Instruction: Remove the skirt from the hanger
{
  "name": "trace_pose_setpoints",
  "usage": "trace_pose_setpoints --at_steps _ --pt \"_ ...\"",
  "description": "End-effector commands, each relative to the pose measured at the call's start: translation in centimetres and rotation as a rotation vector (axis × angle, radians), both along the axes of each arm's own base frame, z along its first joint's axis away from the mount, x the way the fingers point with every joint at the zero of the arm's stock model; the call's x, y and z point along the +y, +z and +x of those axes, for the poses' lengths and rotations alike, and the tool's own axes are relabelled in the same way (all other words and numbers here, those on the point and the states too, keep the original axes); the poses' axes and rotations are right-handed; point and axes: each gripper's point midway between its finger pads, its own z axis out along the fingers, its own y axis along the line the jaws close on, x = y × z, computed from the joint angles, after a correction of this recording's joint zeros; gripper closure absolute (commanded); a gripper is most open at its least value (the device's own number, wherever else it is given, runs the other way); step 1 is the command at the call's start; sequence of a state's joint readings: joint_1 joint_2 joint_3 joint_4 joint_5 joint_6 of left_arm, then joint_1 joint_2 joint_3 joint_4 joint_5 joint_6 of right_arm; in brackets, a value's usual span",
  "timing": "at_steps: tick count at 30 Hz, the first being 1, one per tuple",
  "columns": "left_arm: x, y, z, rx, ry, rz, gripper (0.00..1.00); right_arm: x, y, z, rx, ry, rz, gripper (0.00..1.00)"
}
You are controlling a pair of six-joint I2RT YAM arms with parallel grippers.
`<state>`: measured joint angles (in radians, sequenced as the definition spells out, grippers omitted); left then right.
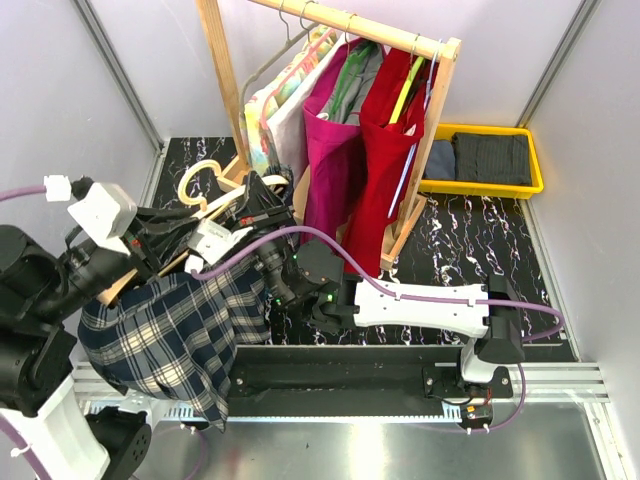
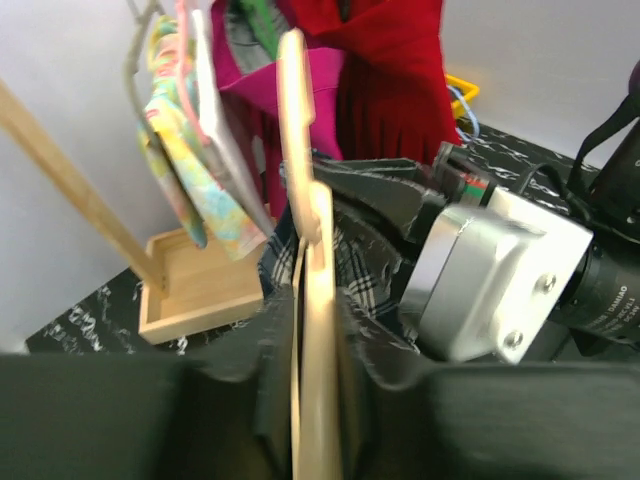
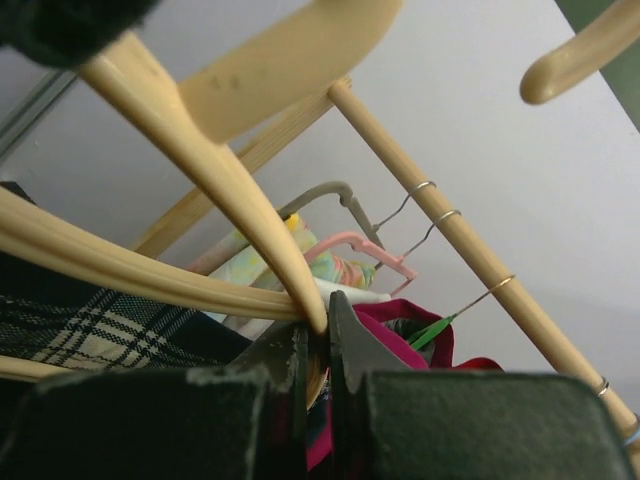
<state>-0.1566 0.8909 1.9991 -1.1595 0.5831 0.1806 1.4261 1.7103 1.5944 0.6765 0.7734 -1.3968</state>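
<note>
A dark blue and white plaid skirt (image 1: 170, 340) hangs from a light wooden hanger (image 1: 205, 190) held off the rack at the left. My left gripper (image 1: 165, 240) is shut on the hanger's flat bar. In the left wrist view the bar (image 2: 295, 150) runs straight up between the two black fingers (image 2: 250, 390), with plaid cloth (image 2: 360, 270) just behind. My right gripper (image 1: 258, 202) reaches in from the right. In the right wrist view its jaws (image 3: 325, 320) pinch the tip of a curved hanger arm (image 3: 230, 180), beside the plaid cloth (image 3: 90, 335).
A wooden clothes rack (image 1: 340, 20) stands behind, holding a magenta garment (image 1: 330, 160), a red dress (image 1: 385, 150) and pastel clothes (image 1: 275, 100). A yellow bin (image 1: 480, 188) with dark folded cloth sits at the back right. Grey walls close in on both sides.
</note>
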Motion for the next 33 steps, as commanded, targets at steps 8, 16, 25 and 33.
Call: trace_pose_setpoints --at_steps 8,16,25,33 --pt "-1.3 -4.7 0.7 0.202 -0.153 0.158 0.78 -4.7 11.2 -3.4 -0.063 0.129 0.435 1.00" --pt "-0.6 -6.2 -0.2 0.237 -0.145 0.216 0.46 -5.0 12.2 -3.5 -0.078 0.135 0.445 1.00" --pt "-2.0 -9.7 0.8 0.392 -0.239 0.210 1.00 -6.8 15.4 -4.0 -0.134 0.132 0.481 1.00" --pt "-2.8 -10.0 1.4 0.430 -0.280 0.225 1.00 -7.0 17.5 -4.4 -0.181 0.140 0.517 0.96"
